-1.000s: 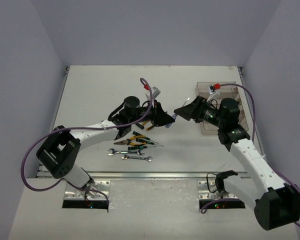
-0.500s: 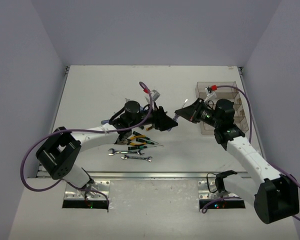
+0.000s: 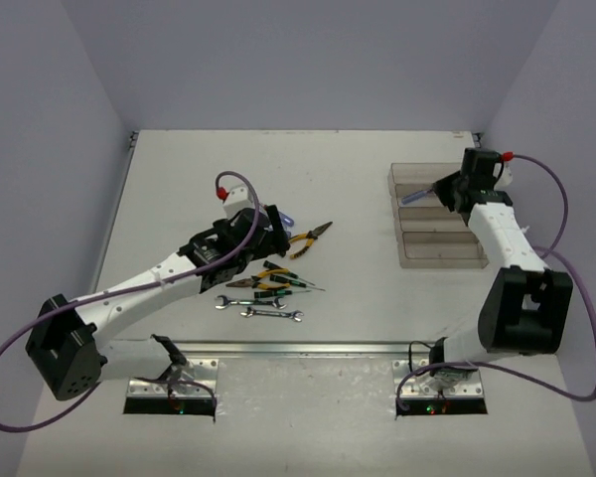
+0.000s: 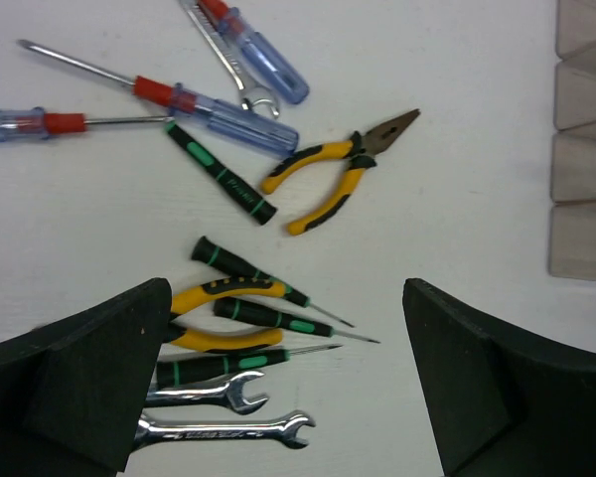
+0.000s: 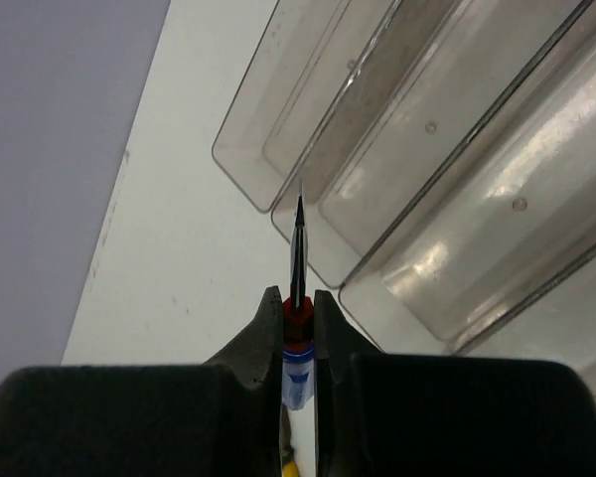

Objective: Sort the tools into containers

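Observation:
My right gripper (image 3: 444,189) is shut on a blue and red-handled screwdriver (image 5: 297,343), its shaft (image 5: 298,248) pointing over the near ends of the clear containers (image 5: 447,149). From above, that screwdriver (image 3: 417,196) hangs over the far bins of the container row (image 3: 439,248). My left gripper (image 4: 288,397) is wide open with nothing between its fingers, hovering over the loose tools. These include blue-handled screwdrivers (image 4: 238,124), yellow pliers (image 4: 333,181), thin black and green screwdrivers (image 4: 268,318), a second pair of pliers (image 4: 223,290) and two silver wrenches (image 4: 223,429).
The tool pile (image 3: 268,283) lies left of centre, with one pair of pliers (image 3: 308,237) set apart toward the middle. A metal rail (image 3: 278,348) runs along the table's near edge. Grey walls close the left, right and back.
The two grippers met mid-table; the right one shut on the screwdriver and the left one let go. The right arm swung it right over the containers; the left drew back over the pile.

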